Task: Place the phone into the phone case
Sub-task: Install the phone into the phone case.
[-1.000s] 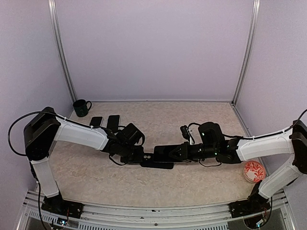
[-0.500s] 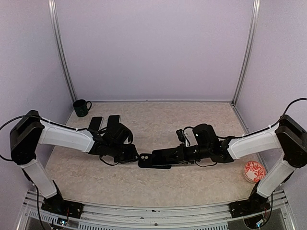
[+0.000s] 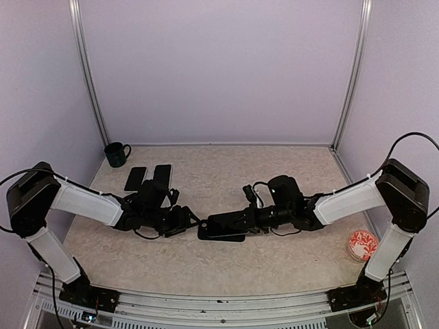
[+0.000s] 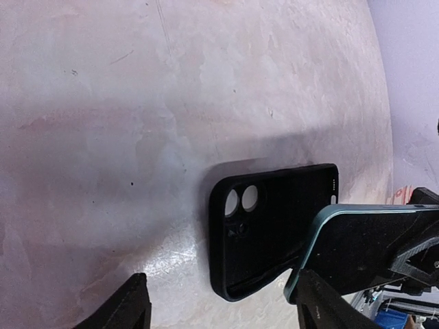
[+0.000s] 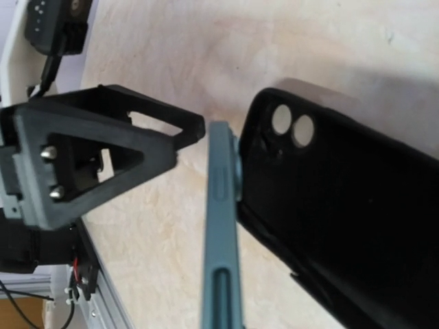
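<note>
Phone case [image 4: 274, 223]: black, laid flat on the beige mottled worktop [image 3: 274, 171] with its open side up, roughly midway between the two arms. Two round camera holes are seen at the end turned toward the left arm.

Phone [image 4: 363, 247]: teal rim, dark face. It is grasped by the right pincer [image 3: 238, 221], which is clenched on the end of the phone nearer the right arm. The phone is held tilted and raised over the end of the case away from the camera holes, and it is not seated in the case. In the right wrist view it is seen edge-on, running alongside the case. Whether its lowest corner touches the case rim cannot be told.

Left pincer [image 3: 185, 219]: released. Its fingers [image 4: 130, 305] are spread wide, with only bare worktop and the near edge of the case framed between them. It is held low over the worktop, aimed at the camera-hole end of the case and apart from it.

Other items noted on the worktop:
- A dark green mug [image 3: 116, 153] is at the far left corner.
- A dark flat slab [image 3: 136, 178] and a second slab [image 3: 162, 173] lie side by side near the mug, behind the left arm.
- A red patterned dish [image 3: 363, 245] sits near the right edge, well apart from the case.
</note>
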`<state>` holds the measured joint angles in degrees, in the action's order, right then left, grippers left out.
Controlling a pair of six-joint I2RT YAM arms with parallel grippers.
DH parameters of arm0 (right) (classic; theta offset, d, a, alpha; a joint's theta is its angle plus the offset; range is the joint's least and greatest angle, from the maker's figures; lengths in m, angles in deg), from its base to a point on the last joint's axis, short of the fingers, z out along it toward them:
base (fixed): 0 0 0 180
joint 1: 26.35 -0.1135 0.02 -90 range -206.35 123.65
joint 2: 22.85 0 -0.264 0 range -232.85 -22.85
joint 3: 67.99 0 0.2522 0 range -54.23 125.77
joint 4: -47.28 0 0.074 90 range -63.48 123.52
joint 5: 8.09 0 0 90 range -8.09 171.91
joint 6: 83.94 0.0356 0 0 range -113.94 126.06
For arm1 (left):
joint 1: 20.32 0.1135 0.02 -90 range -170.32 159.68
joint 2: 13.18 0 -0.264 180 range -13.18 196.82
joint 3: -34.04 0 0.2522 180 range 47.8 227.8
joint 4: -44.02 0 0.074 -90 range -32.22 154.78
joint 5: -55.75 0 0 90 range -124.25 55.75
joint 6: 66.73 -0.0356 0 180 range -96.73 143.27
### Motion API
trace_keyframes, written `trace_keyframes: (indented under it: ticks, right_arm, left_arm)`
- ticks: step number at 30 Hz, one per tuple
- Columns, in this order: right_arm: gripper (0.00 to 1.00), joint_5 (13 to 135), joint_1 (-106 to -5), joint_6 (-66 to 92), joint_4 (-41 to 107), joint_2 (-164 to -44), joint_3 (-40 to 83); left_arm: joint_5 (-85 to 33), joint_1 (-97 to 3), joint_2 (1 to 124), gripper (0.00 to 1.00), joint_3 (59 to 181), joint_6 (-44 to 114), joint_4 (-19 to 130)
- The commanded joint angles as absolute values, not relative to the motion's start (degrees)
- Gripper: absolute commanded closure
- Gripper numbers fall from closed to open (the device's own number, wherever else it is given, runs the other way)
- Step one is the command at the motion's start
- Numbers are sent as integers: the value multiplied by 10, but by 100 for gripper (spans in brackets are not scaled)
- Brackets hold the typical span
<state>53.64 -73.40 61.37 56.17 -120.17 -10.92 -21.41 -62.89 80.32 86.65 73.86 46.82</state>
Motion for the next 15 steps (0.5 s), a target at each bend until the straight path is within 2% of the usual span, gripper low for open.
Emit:
trace_keyframes:
  ticks: [1, 6, 7, 15]
  right_arm:
    - [100, 499, -720, 632, 619, -1218, -89]
    - [100, 474, -709, 648, 646, -1238, -88]
    - [100, 469, -708, 651, 650, -1243, -88]
    - [100, 432, -696, 677, 690, -1280, -87]
  left_arm:
    - [-177, -618, 801, 23, 849, 755, 372]
    - [-155, -617, 805, 9, 841, 764, 336]
    - [-154, -616, 806, 4, 841, 764, 332]
    - [-129, -617, 827, 1, 835, 776, 301]
